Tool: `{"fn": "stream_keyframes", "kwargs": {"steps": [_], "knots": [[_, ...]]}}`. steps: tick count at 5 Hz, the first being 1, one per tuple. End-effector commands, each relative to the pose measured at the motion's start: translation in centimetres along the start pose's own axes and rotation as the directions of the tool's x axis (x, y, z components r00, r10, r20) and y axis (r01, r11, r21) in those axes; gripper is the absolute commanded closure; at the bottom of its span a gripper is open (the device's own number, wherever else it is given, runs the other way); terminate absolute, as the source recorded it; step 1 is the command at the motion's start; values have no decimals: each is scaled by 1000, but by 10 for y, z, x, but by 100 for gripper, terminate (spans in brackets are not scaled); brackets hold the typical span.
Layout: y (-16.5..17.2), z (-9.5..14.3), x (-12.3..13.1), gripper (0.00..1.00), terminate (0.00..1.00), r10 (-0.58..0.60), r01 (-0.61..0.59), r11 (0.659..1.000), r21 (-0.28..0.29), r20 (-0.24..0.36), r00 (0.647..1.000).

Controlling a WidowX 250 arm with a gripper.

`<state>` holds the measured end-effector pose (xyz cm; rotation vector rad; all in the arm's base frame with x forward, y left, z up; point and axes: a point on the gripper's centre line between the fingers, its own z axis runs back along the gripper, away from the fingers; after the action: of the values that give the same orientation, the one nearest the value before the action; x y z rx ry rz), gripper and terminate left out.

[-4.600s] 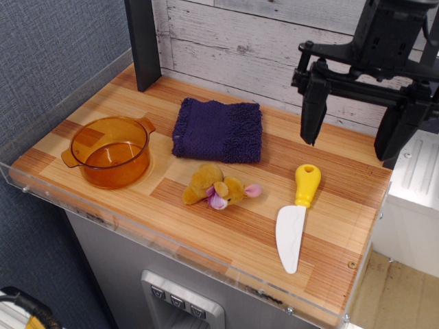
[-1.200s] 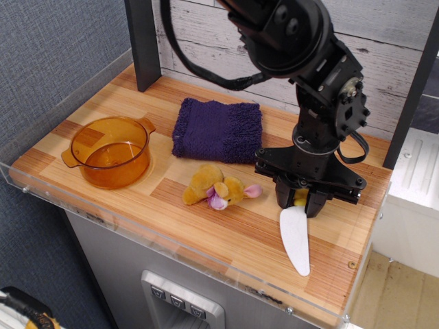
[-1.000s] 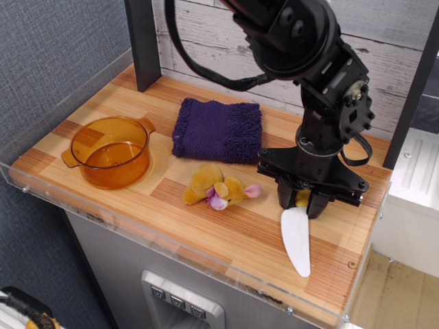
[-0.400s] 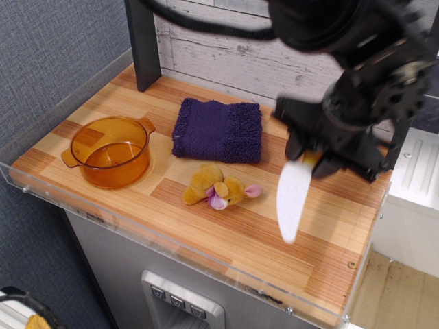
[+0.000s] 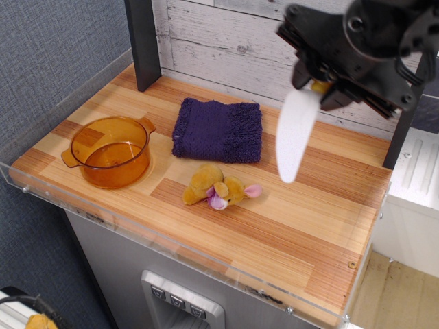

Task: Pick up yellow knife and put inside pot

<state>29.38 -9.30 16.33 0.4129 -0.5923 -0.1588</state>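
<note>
My black gripper (image 5: pixel 317 83) is high over the right back part of the table, shut on the yellow handle of the yellow knife (image 5: pixel 295 133). The knife's broad white blade hangs down and a little left, well above the wood. Only a bit of yellow handle shows between the fingers. The amber-orange pot (image 5: pixel 110 151) stands upright at the table's left front, far to the left of the gripper, with nothing in it.
A dark purple knitted cloth (image 5: pixel 218 129) lies at the middle back. A small yellow-brown plush toy (image 5: pixel 216 186) with pink parts lies in front of it. A black post (image 5: pixel 143 42) stands at the back left. A clear acrylic rim (image 5: pixel 62 89) edges the table.
The gripper closed on the knife's handle on the table, then lifted it. Since 0.4 s ago it has risen further with the knife.
</note>
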Motion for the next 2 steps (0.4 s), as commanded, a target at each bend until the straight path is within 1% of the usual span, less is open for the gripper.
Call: {"fn": "stream_keyframes", "kwargs": {"steps": [1,2], "knots": [[57,-18,-22,100,0,168,-164,985,48,-114,979],[78,-31,-36,100,0,191,-179,980,87,-164,968]]}}
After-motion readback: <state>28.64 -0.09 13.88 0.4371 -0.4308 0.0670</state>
